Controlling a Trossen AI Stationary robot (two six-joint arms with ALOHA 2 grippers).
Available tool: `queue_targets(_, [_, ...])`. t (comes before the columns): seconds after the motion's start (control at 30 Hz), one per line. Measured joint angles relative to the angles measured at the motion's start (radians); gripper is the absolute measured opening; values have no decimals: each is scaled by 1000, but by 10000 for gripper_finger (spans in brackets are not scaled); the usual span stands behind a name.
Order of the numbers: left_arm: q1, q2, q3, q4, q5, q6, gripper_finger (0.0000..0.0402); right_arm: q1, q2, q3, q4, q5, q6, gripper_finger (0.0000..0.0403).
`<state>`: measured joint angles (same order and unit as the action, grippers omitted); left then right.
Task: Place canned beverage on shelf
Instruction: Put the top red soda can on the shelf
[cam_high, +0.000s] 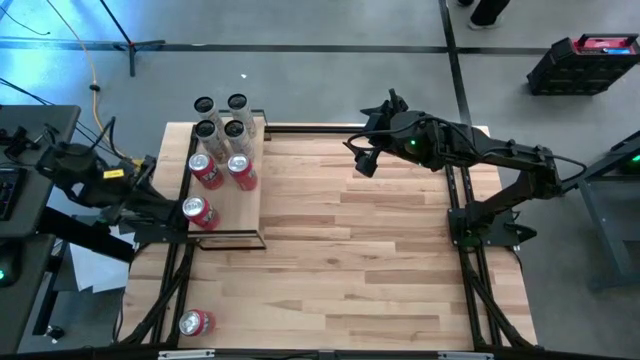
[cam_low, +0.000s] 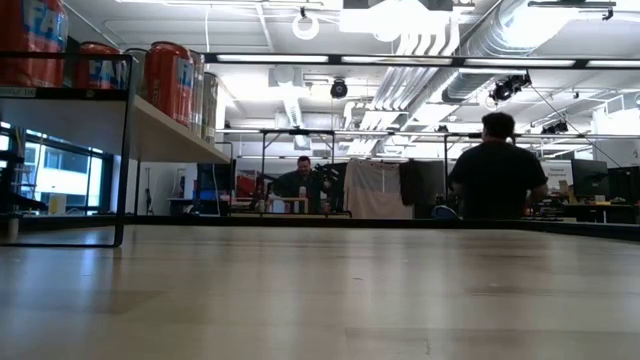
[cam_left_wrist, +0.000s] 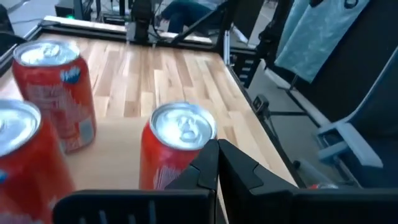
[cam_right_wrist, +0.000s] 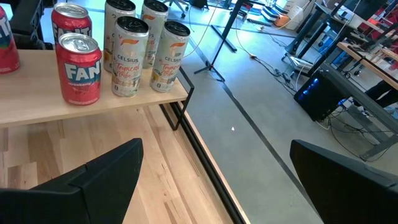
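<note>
While the left claw (cam_left_wrist: 217, 163) sits with its two dark fingers squeezed tight together and nothing between them, a red can (cam_left_wrist: 176, 144) stands upright just in front of it on the shelf (cam_high: 252, 190). I cannot tell if the fingertips touch that can. Two more red cans (cam_left_wrist: 59, 93) stand a bit farther from this claw, on the same pale board. Past them are four silver cans (cam_high: 222, 118) in a little bunch at the far end of the shelf. The shelf is a thin wooden board with a black frame, and it stands on the left side of the worktop (cam_high: 370, 250).

One more red can (cam_high: 195, 323) stands upright on the worktop, well apart from the left claw, near the front edge.

Over on the other side, the right claw (cam_right_wrist: 217, 168) hangs above the far part of the worktop with its fingers spread wide and nothing in them. The silver cans and three red ones show ahead of it, well apart.

Two people (cam_low: 497, 165) are in the room behind.
</note>
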<state>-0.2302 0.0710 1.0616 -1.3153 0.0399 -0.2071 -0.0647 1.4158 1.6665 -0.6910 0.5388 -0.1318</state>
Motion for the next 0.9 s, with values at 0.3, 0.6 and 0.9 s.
queue_targets(0.3, [31, 86, 1, 45, 52, 27, 0, 0, 0, 0, 0, 0, 0, 392])
queue_targets(0.6, [53, 238, 1, 35, 42, 112, 0, 0, 0, 0, 0, 0, 0, 392])
queue_targets(0.9, [53, 264, 1, 21, -35, 141, 0, 0, 0, 0, 0, 0, 0, 392])
